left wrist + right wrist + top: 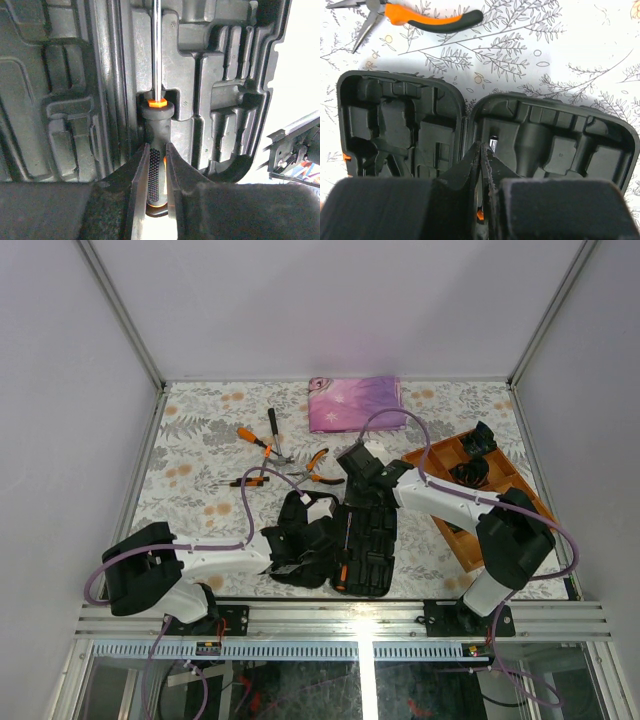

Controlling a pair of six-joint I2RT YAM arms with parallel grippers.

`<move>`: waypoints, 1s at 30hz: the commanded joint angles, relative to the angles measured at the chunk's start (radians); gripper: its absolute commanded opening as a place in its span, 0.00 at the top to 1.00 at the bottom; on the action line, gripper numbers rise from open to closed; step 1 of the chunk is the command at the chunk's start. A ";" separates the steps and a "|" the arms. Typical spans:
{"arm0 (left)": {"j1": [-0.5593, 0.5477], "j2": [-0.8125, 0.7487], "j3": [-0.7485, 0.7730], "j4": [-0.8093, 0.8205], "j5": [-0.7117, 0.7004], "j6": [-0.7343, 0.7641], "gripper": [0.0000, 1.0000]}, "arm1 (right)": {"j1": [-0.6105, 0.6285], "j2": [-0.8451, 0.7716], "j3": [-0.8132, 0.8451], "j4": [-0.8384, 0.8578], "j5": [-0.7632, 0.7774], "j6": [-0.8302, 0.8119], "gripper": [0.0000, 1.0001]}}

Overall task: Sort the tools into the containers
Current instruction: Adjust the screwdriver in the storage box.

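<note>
Right now the screwdriver [157, 55] lies in a moulded slot of the open black tool case [378, 540], close beside the hinge line. Its long axis runs near-to-far, with the black-and-orange handle toward the arms and the bare shaft pointing to the far side of the counter [200, 455]. The left claw [157, 148] is clamped on the handle, one finger [141, 170] on each flank of the knurled grip. The right claw [481, 150] hangs over the same hinge line at the case's far end, its fingers closed to a thin slit. A bright bit of metal sits just beside their tips, and I cannot tell whether they pinch anything. That screwdriver is the one tool I can make out in the case. Just beyond its far edge lie needle-nose pliers [420, 20]. Further left lie a second screwdriver [248, 481], a hammer [273, 430] and orange-handled pliers [250, 437]. A folded pink cloth [355, 402] sits at the back, and a wooden tray [450, 535] holding black items lies under the right arm.
</note>
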 commanded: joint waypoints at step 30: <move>-0.011 0.069 -0.063 -0.147 0.030 0.042 0.87 | 0.022 0.149 0.034 -0.136 -0.016 0.048 1.00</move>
